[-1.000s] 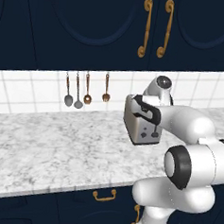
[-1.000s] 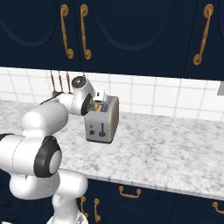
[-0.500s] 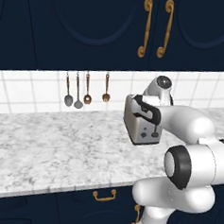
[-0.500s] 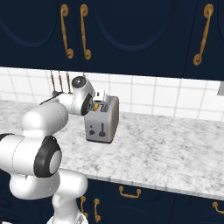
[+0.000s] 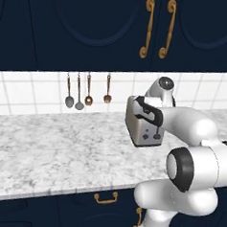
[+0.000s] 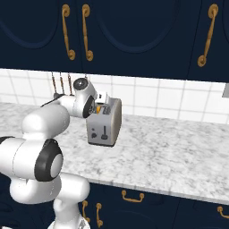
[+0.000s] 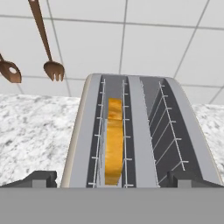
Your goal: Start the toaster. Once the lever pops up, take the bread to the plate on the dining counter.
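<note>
No movement since earlier: bread (image 7: 114,140) in toaster (image 7: 135,131).

The toaster (image 5: 144,127) stands upright on the marbled counter (image 5: 60,150) near the tiled wall, a boxy silver-beige body with two long slots on top. Its control face carries small dark knobs and the lever (image 6: 104,132), a thin dark slider. The bread (image 7: 114,140) sits in the left slot, golden-orange crust edge uppermost.
</note>
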Available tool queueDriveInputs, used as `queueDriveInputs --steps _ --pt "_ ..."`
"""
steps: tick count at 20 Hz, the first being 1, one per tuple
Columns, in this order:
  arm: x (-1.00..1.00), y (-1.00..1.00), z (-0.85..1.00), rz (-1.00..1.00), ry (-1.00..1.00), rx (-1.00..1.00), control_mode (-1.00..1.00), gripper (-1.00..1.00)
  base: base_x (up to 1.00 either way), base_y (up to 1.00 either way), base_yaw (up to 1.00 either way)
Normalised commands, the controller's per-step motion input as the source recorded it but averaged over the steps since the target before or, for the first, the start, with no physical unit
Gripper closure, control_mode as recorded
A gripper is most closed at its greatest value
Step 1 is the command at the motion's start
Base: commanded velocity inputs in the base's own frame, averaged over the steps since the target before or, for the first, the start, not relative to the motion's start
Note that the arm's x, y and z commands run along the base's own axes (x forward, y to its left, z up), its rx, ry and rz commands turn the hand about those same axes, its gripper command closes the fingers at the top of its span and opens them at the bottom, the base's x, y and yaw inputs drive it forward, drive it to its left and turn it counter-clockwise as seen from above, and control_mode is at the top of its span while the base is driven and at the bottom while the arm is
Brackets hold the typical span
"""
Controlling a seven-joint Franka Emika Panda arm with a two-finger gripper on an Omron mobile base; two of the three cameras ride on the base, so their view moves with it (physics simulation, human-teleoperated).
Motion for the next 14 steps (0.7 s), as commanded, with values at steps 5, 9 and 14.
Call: queueDriveInputs --steps 5,9,14 --pt "0.0 0.0 0.0 0.0 0.0 0.0 -1.0 -1.0 0.0 0.0 0.0" --pt "0.0 0.0 0.0 0.0 0.0 0.0 -1.0 -1.0 0.0 0.0 0.0" --pt "0.0 0.0 0.0 0.0 0.0 0.0 -1.0 -1.0 0.0 0.0 0.0"
